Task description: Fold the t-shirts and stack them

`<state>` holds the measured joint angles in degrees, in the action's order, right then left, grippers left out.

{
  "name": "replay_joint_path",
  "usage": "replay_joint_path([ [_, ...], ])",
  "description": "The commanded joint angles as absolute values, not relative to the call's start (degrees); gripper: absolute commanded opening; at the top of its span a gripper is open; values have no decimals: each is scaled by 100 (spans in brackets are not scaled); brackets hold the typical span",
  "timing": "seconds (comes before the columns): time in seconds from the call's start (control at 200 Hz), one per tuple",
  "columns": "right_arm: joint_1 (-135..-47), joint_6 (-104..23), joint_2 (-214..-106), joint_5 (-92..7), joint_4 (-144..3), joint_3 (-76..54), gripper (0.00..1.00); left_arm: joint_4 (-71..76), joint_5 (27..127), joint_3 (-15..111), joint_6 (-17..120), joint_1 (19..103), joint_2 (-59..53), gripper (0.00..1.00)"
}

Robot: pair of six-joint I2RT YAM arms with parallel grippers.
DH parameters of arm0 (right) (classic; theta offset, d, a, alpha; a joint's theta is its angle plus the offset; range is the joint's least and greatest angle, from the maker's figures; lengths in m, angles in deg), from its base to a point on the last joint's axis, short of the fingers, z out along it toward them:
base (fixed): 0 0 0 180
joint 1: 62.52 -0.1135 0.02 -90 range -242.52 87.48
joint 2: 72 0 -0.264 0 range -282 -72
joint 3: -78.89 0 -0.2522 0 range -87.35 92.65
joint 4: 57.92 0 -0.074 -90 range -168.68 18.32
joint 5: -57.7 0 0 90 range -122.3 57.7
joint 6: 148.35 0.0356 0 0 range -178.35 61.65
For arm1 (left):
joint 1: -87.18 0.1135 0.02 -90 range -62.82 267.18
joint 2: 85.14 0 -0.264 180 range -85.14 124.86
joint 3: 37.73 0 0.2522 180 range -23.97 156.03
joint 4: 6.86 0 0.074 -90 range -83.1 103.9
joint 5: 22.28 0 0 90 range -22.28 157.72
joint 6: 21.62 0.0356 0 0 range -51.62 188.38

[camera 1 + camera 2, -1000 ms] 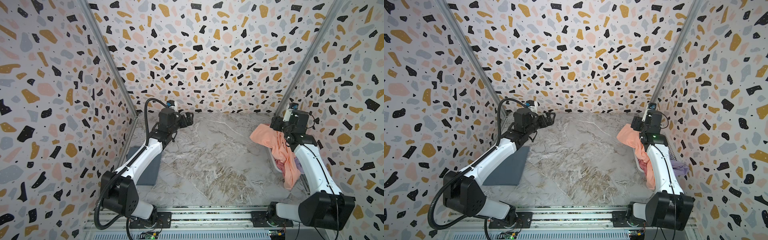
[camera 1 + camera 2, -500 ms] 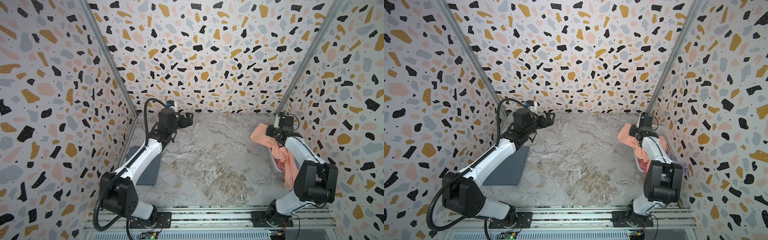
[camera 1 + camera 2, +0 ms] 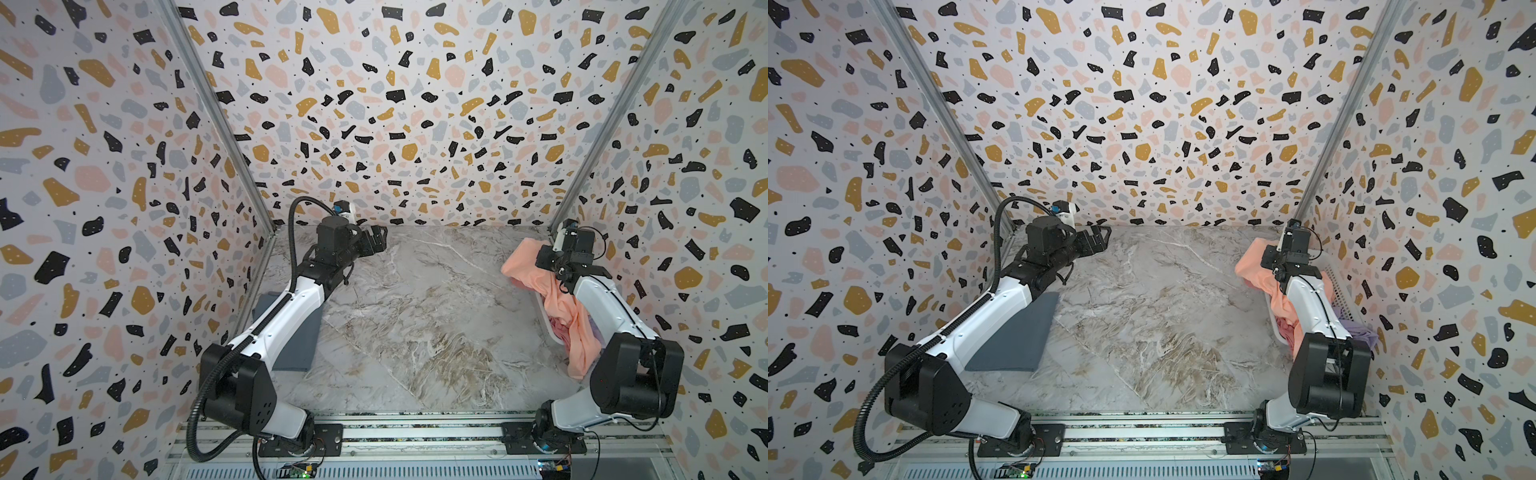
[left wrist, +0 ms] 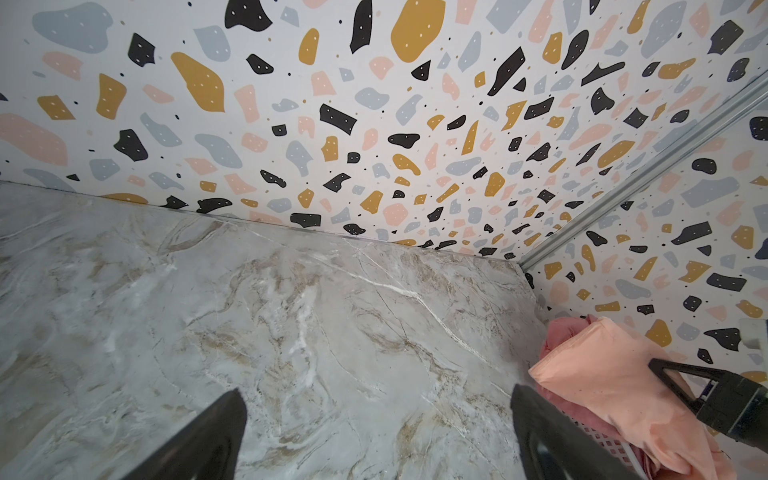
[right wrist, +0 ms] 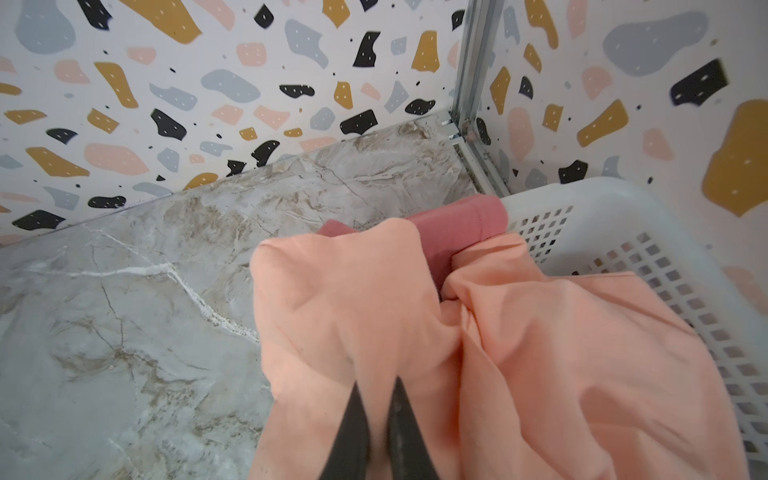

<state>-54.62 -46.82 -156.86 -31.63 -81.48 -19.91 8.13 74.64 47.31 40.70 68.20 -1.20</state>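
Folded so far, by the look: only grey tee (image 3: 1017,332), flat on counter (image 3: 415,324), near left, partly under left arm (image 3: 984,316). Pinched in right tool (image 5: 377,384): peach tee (image 5: 374,311), draped over basket (image 5: 602,208) rim, far right. Left to fold: that, plus rose tee (image 5: 457,224) and lavender tee (image 3: 1358,328) in basket. Left tool (image 4: 376,392) spread, empty, far left. Risk of dragging rose tee along.

A grey-veined marble table (image 3: 415,324) is seen. A folded grey shirt (image 3: 1017,340) is laid flat on it, well behind the fingers (image 4: 208,436) of the left gripper (image 3: 377,242), under that arm. A white basket (image 5: 623,216) is set on it against the side wall, just beside the fingers (image 5: 353,424) of the right gripper (image 5: 376,384).
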Motion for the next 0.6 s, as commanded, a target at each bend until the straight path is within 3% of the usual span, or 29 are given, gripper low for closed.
replay_joint_path([
  [0.0, -5391, -4598, -15297, -3227, -8119, -1888, 7, 641, 7595, 4848, 4094, 6807, -87, 100],
  [0.13, -5205, -4565, -15159, -3495, -8147, -1737, 9, 621, 7672, 4872, 4104, 6806, -56, 100],
  [0.305, -5083, -4571, -14770, -3318, -8235, -1283, 5, 620, 7698, 4903, 4113, 6810, -49, 100],
  [0.461, -5346, -4891, -14600, -3433, -8568, 358, 4, 560, 7731, 4980, 4112, 6811, -12, 100],
  [0.596, -6387, -5326, -14953, -3615, -8527, 2220, 4, 460, 7891, 5170, 4074, 6811, 132, 100],
])
